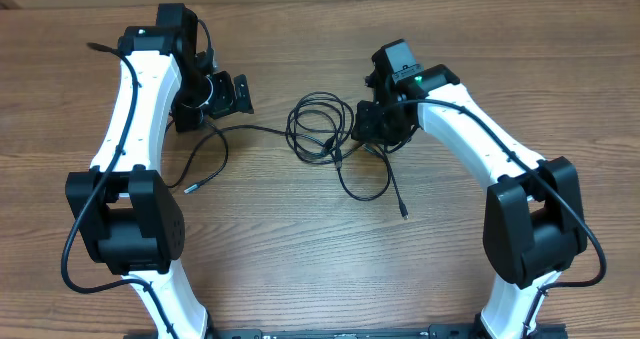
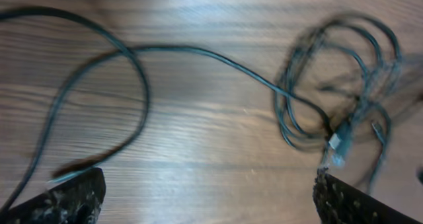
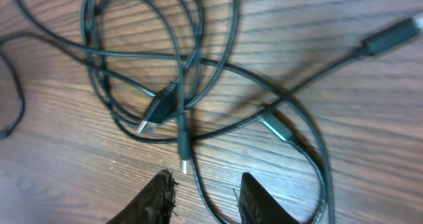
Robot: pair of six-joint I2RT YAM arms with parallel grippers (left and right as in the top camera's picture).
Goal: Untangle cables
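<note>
Thin black cables (image 1: 318,129) lie bunched in loops at the table's middle. One strand (image 1: 215,144) runs left and curls down to a plug (image 1: 190,187). Another trails down to a plug (image 1: 404,214). My left gripper (image 1: 235,94) hangs left of the bunch. In the left wrist view it (image 2: 208,201) is wide open over bare wood, with the bunch (image 2: 344,85) to its right. My right gripper (image 1: 362,127) is at the bunch's right edge. In its own view it (image 3: 208,201) is open a narrow gap, and one cable strand (image 3: 198,184) lies between the fingers, untouched by them. A small plug tip (image 3: 184,163) lies just ahead.
The wooden table (image 1: 300,259) carries both white arms. Their black bases stand at the front left (image 1: 125,224) and front right (image 1: 535,224). Thicker black arm wires (image 1: 75,239) hang by the left base.
</note>
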